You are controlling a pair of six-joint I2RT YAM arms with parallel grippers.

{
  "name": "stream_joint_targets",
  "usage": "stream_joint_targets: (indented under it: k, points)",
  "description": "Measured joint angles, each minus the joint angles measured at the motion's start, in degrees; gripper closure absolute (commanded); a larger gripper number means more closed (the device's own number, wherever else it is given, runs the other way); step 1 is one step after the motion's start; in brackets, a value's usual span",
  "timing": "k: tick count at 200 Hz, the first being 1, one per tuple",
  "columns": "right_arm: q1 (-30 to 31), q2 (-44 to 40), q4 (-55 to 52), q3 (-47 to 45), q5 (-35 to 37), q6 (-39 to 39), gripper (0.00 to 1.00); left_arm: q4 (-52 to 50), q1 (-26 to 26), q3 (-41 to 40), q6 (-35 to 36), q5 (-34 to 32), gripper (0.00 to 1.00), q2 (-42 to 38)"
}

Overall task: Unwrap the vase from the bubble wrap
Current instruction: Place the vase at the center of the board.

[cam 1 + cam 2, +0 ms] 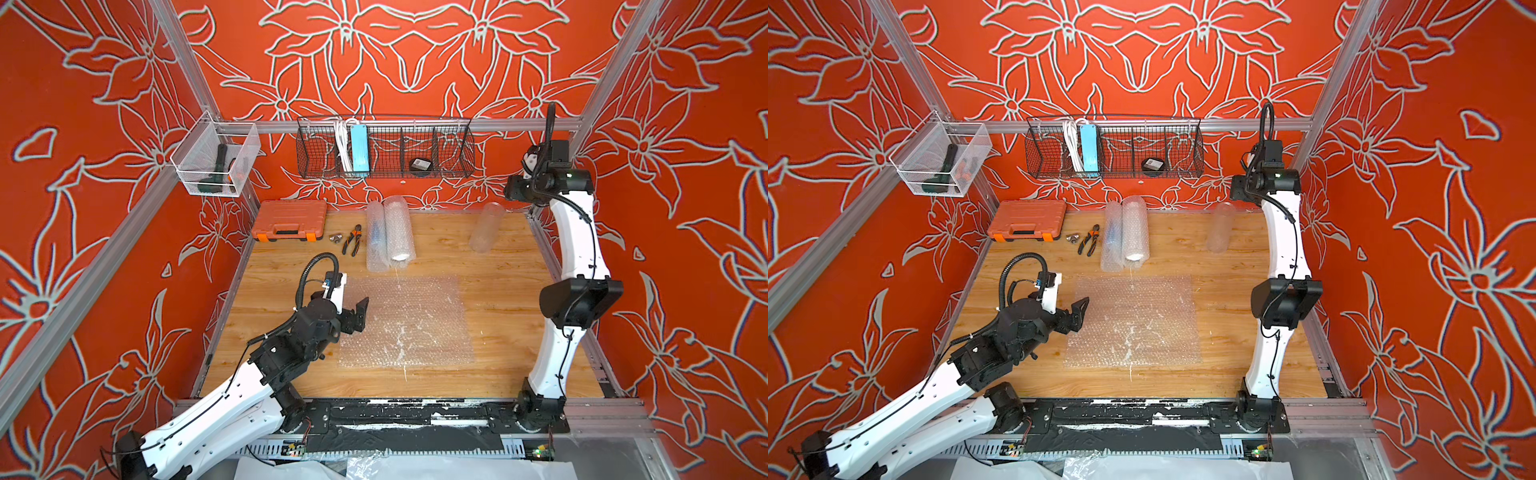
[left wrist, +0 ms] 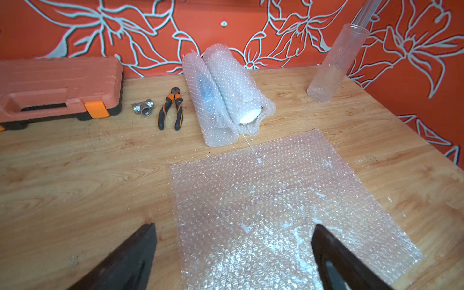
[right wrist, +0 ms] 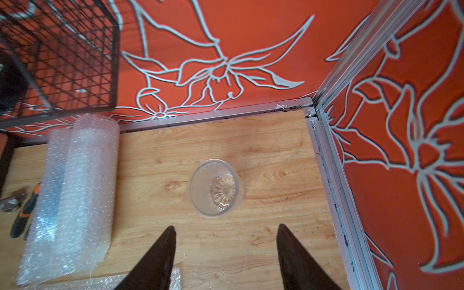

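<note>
A clear glass vase [image 1: 486,227] [image 1: 1221,227] [image 2: 334,65] stands upright and bare at the back right of the table. My right gripper [image 3: 226,226] hangs open above it with nothing between its fingers, and the vase [image 3: 216,188] lies just beyond its tips. A flat sheet of bubble wrap [image 1: 405,322] [image 1: 1133,322] [image 2: 276,208] lies spread mid-table. My left gripper [image 1: 358,316] [image 1: 1077,313] [image 2: 234,225] is open and empty over the sheet's left edge. Two rolled bubble wrap tubes [image 1: 390,232] [image 1: 1126,232] [image 2: 226,93] [image 3: 75,188] lie side by side at the back centre, with something inside each.
An orange tool case [image 1: 291,220], pliers [image 1: 352,240] and a metal tee fitting [image 2: 143,108] lie at the back left. A black wire basket [image 1: 386,149] hangs on the back wall and a white mesh basket [image 1: 216,162] on the left frame. Aluminium rails [image 3: 326,160] edge the table.
</note>
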Motion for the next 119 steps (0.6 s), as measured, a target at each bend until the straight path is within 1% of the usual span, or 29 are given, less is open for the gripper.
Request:
stream_joint_targets:
  k: [26, 50, 82, 101, 119]
  points:
    - [0.0, -3.3, 3.1, -5.2, -2.7, -0.2, 0.35, -0.1, 0.0, 0.0, -2.6, 0.8, 0.07, 0.9]
    - [0.0, -6.8, 7.6, -14.5, -5.5, -0.3, 0.34, 0.6, 0.0, 0.0, -4.3, 3.6, 0.07, 2.6]
    - [0.0, -13.9, 15.3, -30.2, -9.2, -1.2, 0.33, 3.5, 0.0, 0.0, -5.7, 10.2, 0.08, 7.1]
    - [0.0, -18.4, 18.9, -36.7, -11.1, -2.2, 0.32, 5.5, 0.0, 0.0, -6.7, 15.1, 0.12, 10.8]
    - [0.1, -22.5, 21.6, -41.1, -12.6, -3.0, 0.32, 8.6, 0.0, 0.0, -7.8, 20.5, 0.17, 15.4]
